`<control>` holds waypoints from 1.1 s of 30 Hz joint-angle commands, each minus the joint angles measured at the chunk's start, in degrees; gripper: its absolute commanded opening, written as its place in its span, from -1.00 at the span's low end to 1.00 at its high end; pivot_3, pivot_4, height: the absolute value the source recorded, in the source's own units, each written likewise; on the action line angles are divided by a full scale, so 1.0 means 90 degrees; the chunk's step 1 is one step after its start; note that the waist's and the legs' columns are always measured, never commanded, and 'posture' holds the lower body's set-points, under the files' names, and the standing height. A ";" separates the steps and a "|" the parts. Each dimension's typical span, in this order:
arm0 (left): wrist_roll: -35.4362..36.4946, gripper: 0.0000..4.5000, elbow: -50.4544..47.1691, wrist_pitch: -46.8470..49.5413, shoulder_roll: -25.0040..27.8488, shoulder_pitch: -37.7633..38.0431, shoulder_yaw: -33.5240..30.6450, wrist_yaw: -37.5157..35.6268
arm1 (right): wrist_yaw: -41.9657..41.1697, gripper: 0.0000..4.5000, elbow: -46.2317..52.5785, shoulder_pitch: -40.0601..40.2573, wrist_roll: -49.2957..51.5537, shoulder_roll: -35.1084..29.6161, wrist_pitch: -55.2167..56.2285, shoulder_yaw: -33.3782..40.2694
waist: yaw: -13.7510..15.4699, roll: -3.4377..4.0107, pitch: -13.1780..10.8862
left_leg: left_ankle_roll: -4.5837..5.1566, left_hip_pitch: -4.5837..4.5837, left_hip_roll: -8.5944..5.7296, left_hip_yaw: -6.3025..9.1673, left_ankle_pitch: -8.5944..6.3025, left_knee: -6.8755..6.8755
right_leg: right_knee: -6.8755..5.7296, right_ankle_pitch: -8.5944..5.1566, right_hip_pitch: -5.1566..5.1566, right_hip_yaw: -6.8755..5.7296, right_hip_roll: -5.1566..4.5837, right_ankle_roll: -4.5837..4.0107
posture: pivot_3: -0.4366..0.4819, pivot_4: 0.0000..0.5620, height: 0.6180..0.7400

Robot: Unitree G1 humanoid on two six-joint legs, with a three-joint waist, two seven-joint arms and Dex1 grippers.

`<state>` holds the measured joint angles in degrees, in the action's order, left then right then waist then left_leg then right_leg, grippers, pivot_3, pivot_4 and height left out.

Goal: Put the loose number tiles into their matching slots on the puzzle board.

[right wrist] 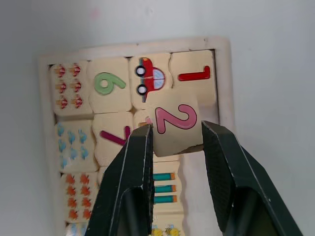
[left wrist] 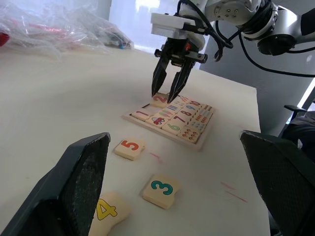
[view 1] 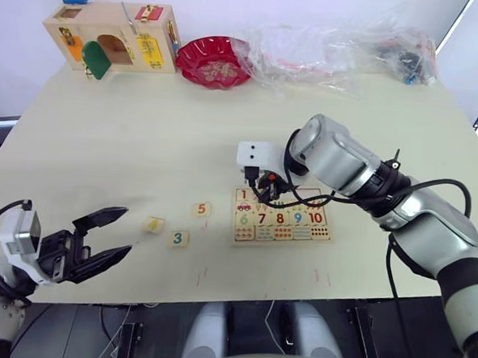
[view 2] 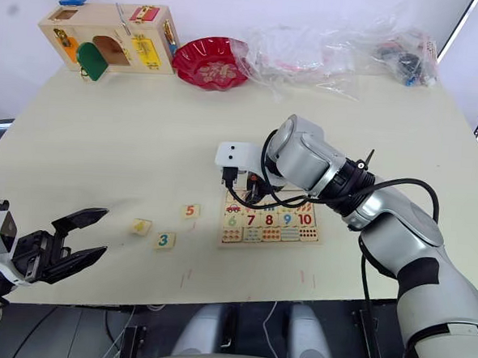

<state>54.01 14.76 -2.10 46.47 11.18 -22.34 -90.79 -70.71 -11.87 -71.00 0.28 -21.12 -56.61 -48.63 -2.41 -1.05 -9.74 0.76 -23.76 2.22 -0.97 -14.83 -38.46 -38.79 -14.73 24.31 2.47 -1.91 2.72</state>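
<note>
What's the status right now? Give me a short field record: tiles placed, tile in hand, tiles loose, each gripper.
placed: tile 1 seated in the puzzle board
in hand: tile 2, held tilted over the board beside tile 1, not yet seated
loose on table: tile 5, tile 3, tile 4, all to the robot's left of the board
right gripper: shut on tile 2
left gripper: open, holding nothing, near the table's front edge beside the loose tiles

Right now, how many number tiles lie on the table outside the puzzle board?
3. Tile 5 lies nearest the puzzle board, tile 3 beside it, tile 4 nearest the left hand.
</note>
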 commanded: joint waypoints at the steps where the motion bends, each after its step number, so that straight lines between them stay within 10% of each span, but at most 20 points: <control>1: 0.0052 1.00 -0.0145 -0.0089 0.0052 0.0079 -0.0170 -0.0190 | 0.0071 -0.62 -0.0285 -0.0145 -0.0164 0.0096 0.0228 0.0120 | -0.0004 0.0000 0.0000 | 0.0000 0.0000 -0.0001 -0.0001 0.0000 0.0000 | 0.0000 0.0000 0.0000 0.0000 0.0000 0.0000 | -0.05 -0.47 1.00; 33: -0.0032 1.00 -0.0107 0.0005 0.0040 -0.0048 -0.0139 -0.0190 | 0.0121 -0.62 -0.0448 0.0111 -0.0542 0.0231 0.0277 0.0159 | -0.0005 0.0000 0.0000 | 0.0000 -0.0003 0.0000 0.0001 0.0000 0.0002 | -0.0001 0.0000 0.0005 0.0001 0.0000 0.0000 | -0.05 -0.47 1.00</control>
<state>53.54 14.73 -1.95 46.49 10.59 -22.33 -90.79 -69.72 -16.61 -69.85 -4.22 -19.22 -54.67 -48.62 -2.46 -1.05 -9.74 0.76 -23.78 2.22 -0.96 -14.83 -38.45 -38.80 -14.73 24.35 2.47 -1.91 2.71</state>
